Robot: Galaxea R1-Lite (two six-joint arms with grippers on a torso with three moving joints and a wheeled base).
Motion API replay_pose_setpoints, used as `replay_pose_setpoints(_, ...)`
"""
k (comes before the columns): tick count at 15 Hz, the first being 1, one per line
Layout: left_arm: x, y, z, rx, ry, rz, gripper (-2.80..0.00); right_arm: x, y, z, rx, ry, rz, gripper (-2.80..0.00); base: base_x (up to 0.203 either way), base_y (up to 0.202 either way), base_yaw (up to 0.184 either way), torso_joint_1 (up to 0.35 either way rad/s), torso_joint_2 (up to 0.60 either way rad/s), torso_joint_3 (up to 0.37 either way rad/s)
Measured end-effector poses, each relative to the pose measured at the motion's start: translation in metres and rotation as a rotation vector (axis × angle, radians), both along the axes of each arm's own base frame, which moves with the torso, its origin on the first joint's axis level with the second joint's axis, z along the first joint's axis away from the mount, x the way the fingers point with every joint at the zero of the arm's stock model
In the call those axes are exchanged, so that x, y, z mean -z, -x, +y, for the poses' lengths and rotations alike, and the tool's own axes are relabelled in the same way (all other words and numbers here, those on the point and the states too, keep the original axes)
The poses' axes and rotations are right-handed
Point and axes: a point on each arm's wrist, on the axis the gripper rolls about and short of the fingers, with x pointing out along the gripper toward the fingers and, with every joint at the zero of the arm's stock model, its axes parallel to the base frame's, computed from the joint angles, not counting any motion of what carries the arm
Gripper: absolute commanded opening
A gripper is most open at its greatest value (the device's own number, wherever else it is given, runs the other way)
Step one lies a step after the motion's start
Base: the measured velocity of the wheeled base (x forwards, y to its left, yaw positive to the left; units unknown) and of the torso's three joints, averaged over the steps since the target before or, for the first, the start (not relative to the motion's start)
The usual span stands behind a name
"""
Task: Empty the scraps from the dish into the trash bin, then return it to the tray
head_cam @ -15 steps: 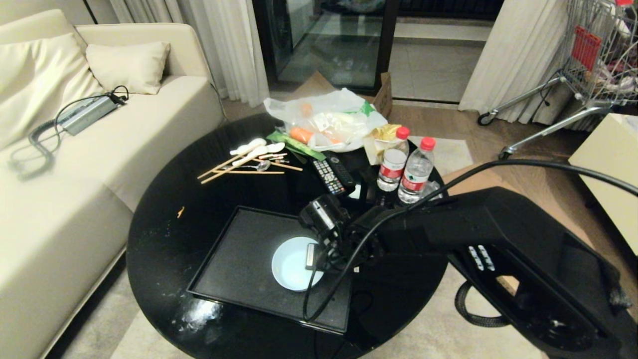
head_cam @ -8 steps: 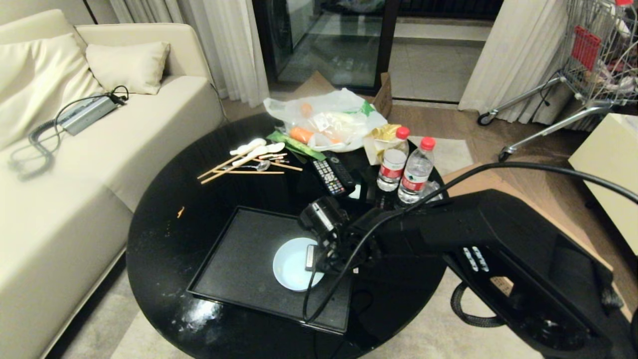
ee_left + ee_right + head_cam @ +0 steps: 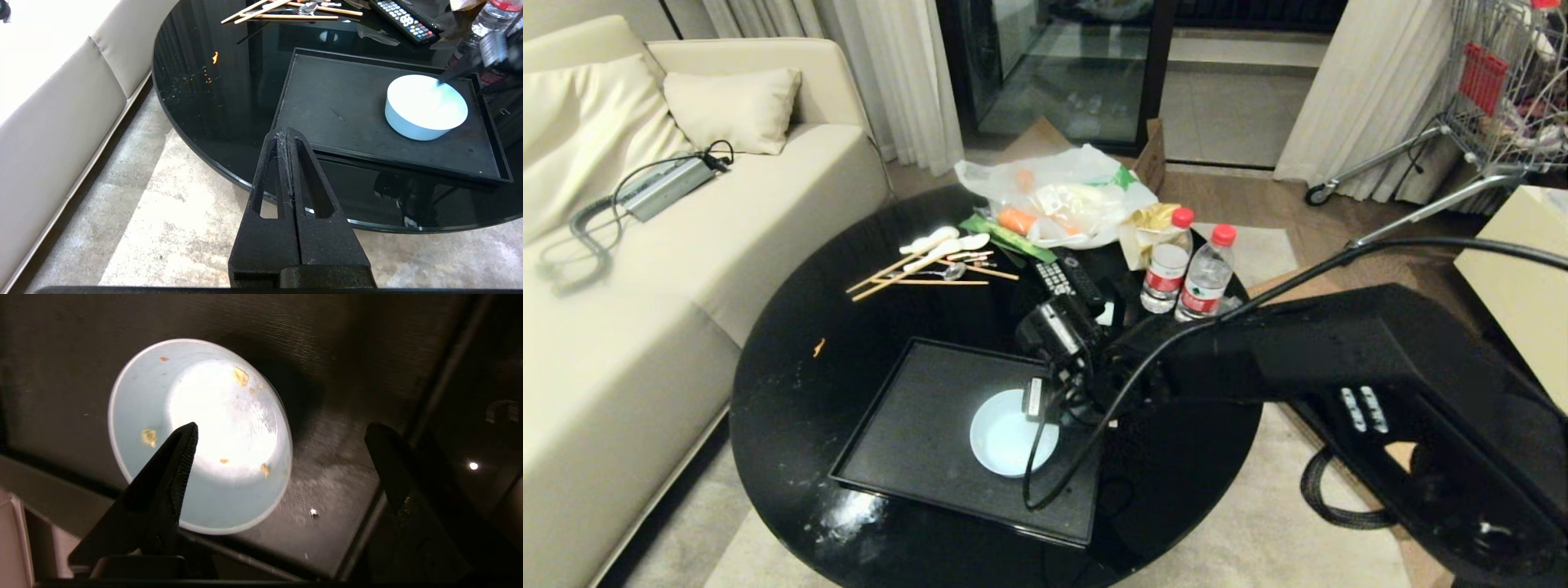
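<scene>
Released since a second ago: right gripper jaws are now spread wide, lifted just above the dish, which is set upright on the tray. Left gripper: closed, parked beside the tray. Risk: rim could be clipped on withdrawal. Dish: pale blue, few crumbs stuck inside.

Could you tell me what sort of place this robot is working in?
Most likely a home living room: a cream upholstered sofa beside a round glossy black coffee table, with black remote controls on the table and pale floor-length curtains behind.
</scene>
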Motion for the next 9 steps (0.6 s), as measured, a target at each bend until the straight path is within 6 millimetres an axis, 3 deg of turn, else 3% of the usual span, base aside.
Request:
replay_pose_setpoints(5, 0.000, 0.000, 0.000, 0.000, 0.000, 0.000, -2.80, -0.036, 0.026, -0.027, -0.013, 0.053, -0.031, 0.00, 0.000, 0.000, 0.000, 0.000, 0.00, 0.000)
replay_pose_setpoints(6, 0.000, 0.000, 0.000, -0.001, 0.000, 0.000, -2.80, -0.042, 0.032, -0.034, -0.010, 0.056, -0.042, -2.80, 0.000, 0.000, 0.000, 0.000, 0.00, 0.000)
replay_pose_setpoints(9, 0.000, 0.000, 0.000, -0.001, 0.000, 0.000, -2.80, -0.049, 0.049, -0.055, -0.010, 0.062, -0.064, -2.80, 0.000, 0.000, 0.000, 0.000, 0.00, 0.000)
